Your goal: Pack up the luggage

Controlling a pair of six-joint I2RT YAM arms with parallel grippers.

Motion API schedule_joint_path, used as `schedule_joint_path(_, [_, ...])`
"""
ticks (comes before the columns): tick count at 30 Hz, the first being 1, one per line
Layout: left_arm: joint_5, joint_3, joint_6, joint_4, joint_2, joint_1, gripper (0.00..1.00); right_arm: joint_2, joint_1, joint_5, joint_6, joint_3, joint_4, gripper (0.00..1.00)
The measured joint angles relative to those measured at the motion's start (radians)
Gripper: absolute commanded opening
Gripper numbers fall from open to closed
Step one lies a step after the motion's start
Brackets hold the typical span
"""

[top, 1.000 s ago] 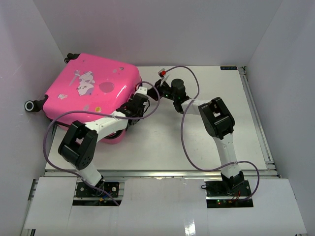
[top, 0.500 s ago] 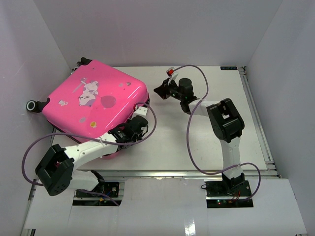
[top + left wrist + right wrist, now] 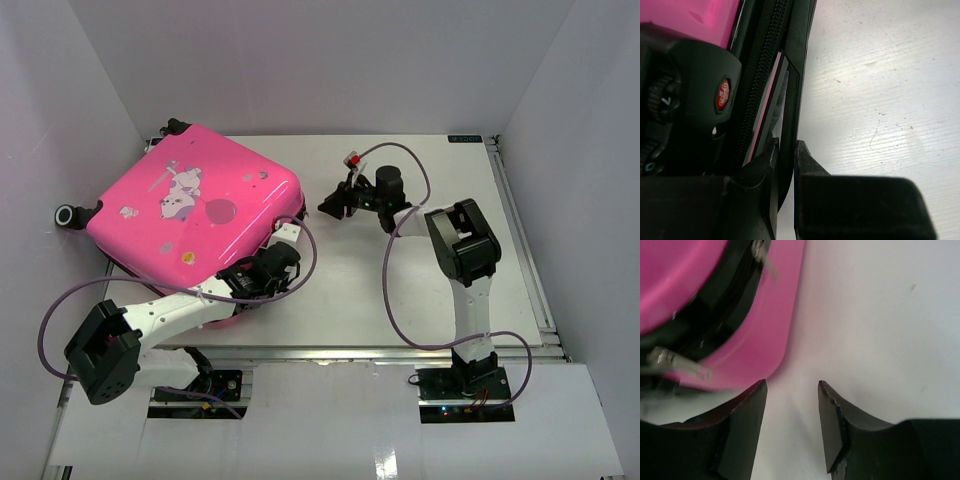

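Pink luggage (image 3: 190, 210) has swung round since a second ago, and its black rim (image 3: 796, 65) sits clamped between the fingers of the left gripper (image 3: 786, 160). Now the right gripper (image 3: 792, 390) has just sprung apart, with nothing between its fingers and the luggage just past its left fingertip. My read: it released to regrip, with zipping shut still to come.

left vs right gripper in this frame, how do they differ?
Left gripper: jaws pinched on the suitcase's black rim. Right gripper: jaws apart, holding nothing. The left is tucked against the suitcase's near side; the right hangs over bare table, clear of the shell. Both face the suitcase.
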Motion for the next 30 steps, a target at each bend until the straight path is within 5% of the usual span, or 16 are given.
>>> schedule_joint_path(3, [0.0, 0.0, -0.003, 0.0, -0.001, 0.0, 0.0, -0.037, -0.016, -0.111, -0.056, -0.076, -0.012, 0.67])
schedule_joint_path(13, [0.002, -0.008, -0.004, -0.001, -0.014, -0.002, 0.0, -0.083, 0.009, -0.289, -0.165, -0.075, 0.004, 0.72])
schedule_joint_path(24, [0.003, -0.008, -0.004, -0.001, -0.014, -0.002, 0.0, -0.086, 0.094, -0.233, -0.291, 0.019, -0.12, 0.71])
schedule_joint_path(30, [0.007, -0.008, -0.005, 0.001, -0.014, -0.001, 0.0, -0.084, 0.107, -0.179, -0.3, 0.051, -0.183, 0.6])
